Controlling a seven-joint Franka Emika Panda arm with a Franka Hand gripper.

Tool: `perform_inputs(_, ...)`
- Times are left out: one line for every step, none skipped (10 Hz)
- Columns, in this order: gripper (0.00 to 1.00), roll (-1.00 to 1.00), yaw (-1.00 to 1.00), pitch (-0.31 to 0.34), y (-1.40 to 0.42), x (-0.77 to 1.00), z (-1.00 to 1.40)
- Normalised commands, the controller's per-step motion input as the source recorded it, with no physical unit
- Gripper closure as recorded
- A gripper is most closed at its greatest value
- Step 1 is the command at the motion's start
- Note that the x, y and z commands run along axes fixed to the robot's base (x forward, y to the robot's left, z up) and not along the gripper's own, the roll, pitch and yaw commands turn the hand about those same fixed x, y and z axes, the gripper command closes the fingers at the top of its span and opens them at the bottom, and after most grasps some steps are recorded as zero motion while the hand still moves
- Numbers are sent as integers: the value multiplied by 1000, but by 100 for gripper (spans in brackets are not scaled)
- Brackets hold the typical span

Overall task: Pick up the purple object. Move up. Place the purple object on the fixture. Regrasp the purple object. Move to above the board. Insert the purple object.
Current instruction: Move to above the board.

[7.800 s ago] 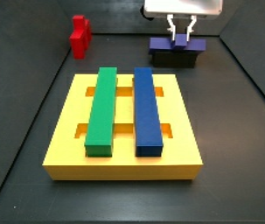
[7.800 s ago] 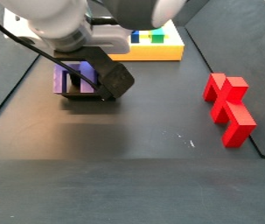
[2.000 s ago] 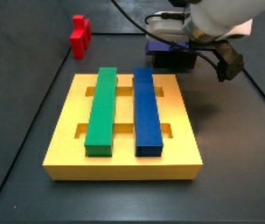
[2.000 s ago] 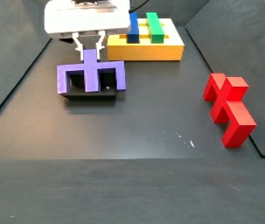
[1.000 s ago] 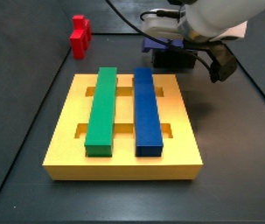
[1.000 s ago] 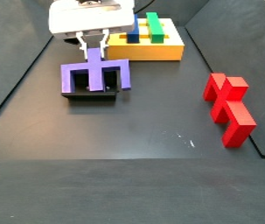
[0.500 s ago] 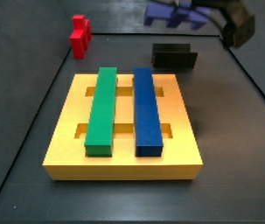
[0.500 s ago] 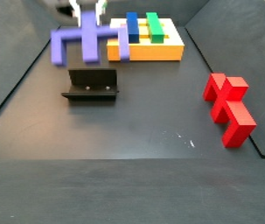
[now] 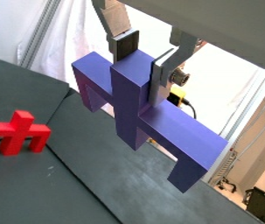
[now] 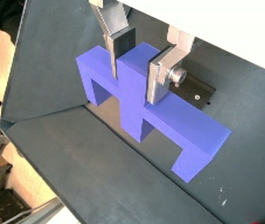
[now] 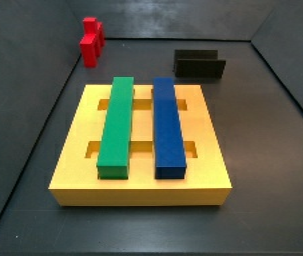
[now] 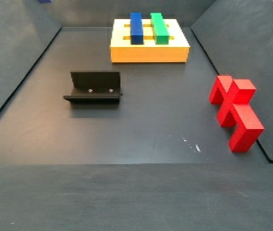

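Your gripper (image 9: 142, 54) is out of both side views, lifted high; only the wrist views show it. Its flat silver fingers (image 10: 163, 72) clamp the middle prong of the purple comb-shaped block with three prongs (image 9: 141, 109), so the block hangs clear of the dark worktop (image 12: 126, 153). Gripping the centre prong probably keeps the load balanced and leaves the outer prongs free. The small black box-like fixture (image 11: 199, 66) stands empty, so the regrasp looks finished. Next you need to carry the block above the large flat yellow slotted board (image 11: 74, 150), whose long green bar (image 11: 116, 122) and long blue bar (image 11: 169, 125) the notches should straddle. The red block (image 12: 236, 111) lies well apart.
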Motion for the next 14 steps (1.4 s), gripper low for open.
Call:
perform_inputs(100,-1000,35,-10,-1400,-913,279)
perform_inputs(100,-1000,37,-26,-1400,-930,298)
perform_inputs(100,-1000,42,-44,-1400,-1004,296)
perform_inputs(100,-1000,43,-47,-1400,-1032,279)
perform_inputs(100,-1000,42,-67,-1400,-1052,291)
perform_inputs(100,-1000,45,-74,-1400,-1086,280)
perform_inputs(100,-1000,39,-85,-468,-412,82)
perform_inputs(100,-1000,37,-90,-134,-163,14)
perform_inputs(100,-1000,19,-84,34,-42,3)
perform_inputs(100,-1000,14,-99,16,-54,13)
perform_inputs(100,-1000,13,-135,27,-75,-6)
perform_inputs(100,-858,5,-135,35,-74,-2)
perform_inputs(100,-488,0,-108,40,-75,0)
perform_inputs(100,-360,-5,-96,29,-66,-2)
